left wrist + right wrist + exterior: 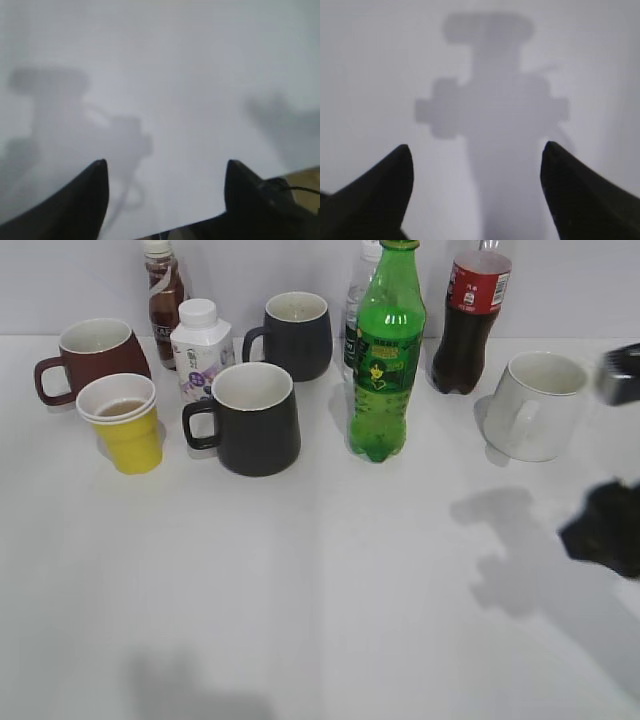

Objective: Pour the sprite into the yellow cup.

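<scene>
Upright near the bench's back edge, just right of centre, stands the sprite [388,365], its long axis vertical. Over by the left edge sits the yellow cup [124,422] (some brownish liquid already inside). At the right edge, the right gripper [477,150] hovers empty, fingers spread, so the bottle lies to its left and farther back. That arm looks nearer. Likewise spread and empty, the left gripper [165,167] faces bare tabletop.

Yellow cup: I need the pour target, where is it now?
In the exterior view the yellow cup stands at the table's far left, just in front of the dark red mug, left of the nearer black mug.
</scene>
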Controlling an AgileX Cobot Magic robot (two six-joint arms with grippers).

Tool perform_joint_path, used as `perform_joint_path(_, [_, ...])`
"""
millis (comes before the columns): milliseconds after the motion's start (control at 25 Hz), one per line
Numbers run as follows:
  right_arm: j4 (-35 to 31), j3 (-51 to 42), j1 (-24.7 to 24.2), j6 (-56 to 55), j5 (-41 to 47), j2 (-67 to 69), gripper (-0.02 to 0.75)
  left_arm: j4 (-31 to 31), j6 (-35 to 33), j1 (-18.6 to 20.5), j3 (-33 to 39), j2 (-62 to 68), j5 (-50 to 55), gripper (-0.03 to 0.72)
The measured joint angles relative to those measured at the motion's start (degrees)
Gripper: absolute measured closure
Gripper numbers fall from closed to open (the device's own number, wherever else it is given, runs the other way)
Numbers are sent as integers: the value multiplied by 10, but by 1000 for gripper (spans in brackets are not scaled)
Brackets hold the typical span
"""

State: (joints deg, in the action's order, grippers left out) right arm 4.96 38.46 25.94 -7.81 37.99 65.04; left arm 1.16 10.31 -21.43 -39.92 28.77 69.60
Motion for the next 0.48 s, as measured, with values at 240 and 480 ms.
perform_joint_path(240, [-41,-6,0,27,152,-174,146,13,-47,0,25,-128,1,188])
perform_joint_path(480, [-43,-48,0,29,242,-384,147,19,-59,0,76,-194,-44,209])
